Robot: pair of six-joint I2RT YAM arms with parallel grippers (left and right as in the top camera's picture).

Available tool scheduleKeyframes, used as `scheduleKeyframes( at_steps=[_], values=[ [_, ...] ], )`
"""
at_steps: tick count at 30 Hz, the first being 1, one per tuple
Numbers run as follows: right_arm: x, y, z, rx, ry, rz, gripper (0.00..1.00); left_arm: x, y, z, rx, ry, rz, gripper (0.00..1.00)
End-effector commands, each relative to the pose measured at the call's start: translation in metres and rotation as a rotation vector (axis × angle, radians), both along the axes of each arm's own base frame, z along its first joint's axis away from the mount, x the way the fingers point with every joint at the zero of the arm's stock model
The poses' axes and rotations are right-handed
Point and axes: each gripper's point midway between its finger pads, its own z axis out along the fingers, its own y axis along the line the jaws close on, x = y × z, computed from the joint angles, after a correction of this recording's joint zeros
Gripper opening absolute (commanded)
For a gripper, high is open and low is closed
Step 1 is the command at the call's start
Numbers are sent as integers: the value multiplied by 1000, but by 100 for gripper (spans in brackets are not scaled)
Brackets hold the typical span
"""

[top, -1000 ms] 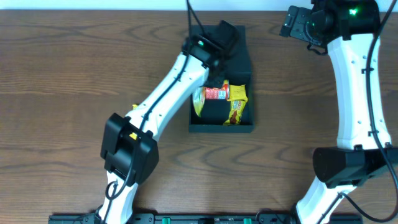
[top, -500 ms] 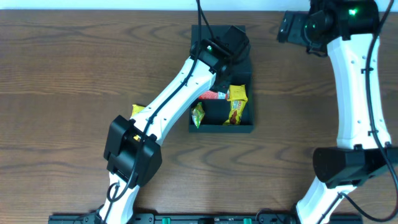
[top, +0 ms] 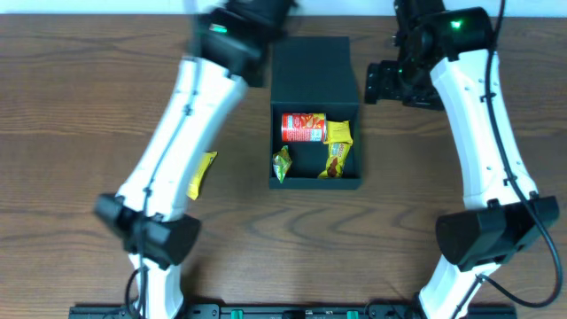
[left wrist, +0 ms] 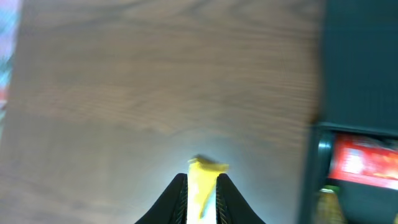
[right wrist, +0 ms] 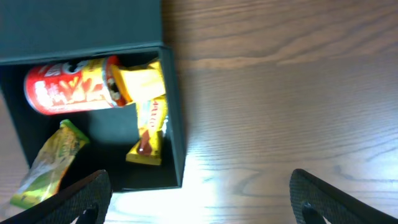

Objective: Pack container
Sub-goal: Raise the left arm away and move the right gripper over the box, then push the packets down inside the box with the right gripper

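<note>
Overhead and wrist views of a brown wood-grain table (top: 89, 106), bordered by a pale strip (top: 89, 7) at its far edge and a dark rail (top: 292, 312) at its near edge, where the 2 arm bases stand. The container (top: 314, 62) lies at the table's centre, toward the far edge, its flap lid open toward the far side. Inside it lie 4 items: a red can (top: 303, 127) on its side, a yellow packet (top: 338, 133) touching the can, a yellow-and-red bar (top: 335, 159) and a green packet (top: 282, 165). A 2nd yellow packet (top: 202, 174) lies on the bare wood, left of the container. The left gripper (left wrist: 201, 179) hangs over the table's far left, fingers drawn nearly together, apparently grasping nothing in the blurred view. The right gripper (right wrist: 199, 194) hovers just beside the container's right wall, jaws spread wide and empty. Lamp glare brightens the wood beneath both wrists.
</note>
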Motion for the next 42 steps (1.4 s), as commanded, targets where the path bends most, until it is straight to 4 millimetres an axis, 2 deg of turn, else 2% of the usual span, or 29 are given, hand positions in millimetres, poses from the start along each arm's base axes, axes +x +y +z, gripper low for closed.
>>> scheduleKeyframes(
  at_steps=[1,5,10,13,15,17,18,21,25,29,32,35,37,39,42],
  values=[
    [-10,13,22,21,-59,6,92,-9,47,21,-35,-31,125,17],
    [-26,31,29,-9,-61,37,91,-15,79,27,-102,4,115,18],
    [-55,56,38,-110,-99,51,99,-23,99,21,-225,81,36,32],
    [-79,60,27,-136,-53,40,99,-29,111,17,-258,117,14,45],
    [-92,67,12,-113,-18,43,99,-31,117,16,-273,128,16,59],
    [-98,88,-6,-49,-10,82,99,-30,121,14,-278,127,22,88],
    [-100,99,-13,-14,-7,103,98,-29,119,13,-284,133,-2,95],
    [-107,141,-37,103,15,191,93,-30,106,1,-336,180,-89,96],
    [-122,178,-51,211,64,266,81,-24,100,-15,-355,200,-118,96],
    [-126,191,-54,197,42,325,67,-23,97,-21,-373,212,-118,96],
    [-127,198,-61,182,31,362,64,-24,96,-22,-376,214,-119,95],
    [-129,204,-79,147,35,394,58,-24,97,-22,-375,214,-119,96],
    [-129,202,-92,115,42,396,57,-24,96,-22,-374,214,-119,96],
    [-126,198,-101,84,42,390,50,-24,97,-22,-374,214,-119,96],
    [-122,197,-107,60,35,385,47,-24,96,-22,-375,214,-119,95]
  ],
)
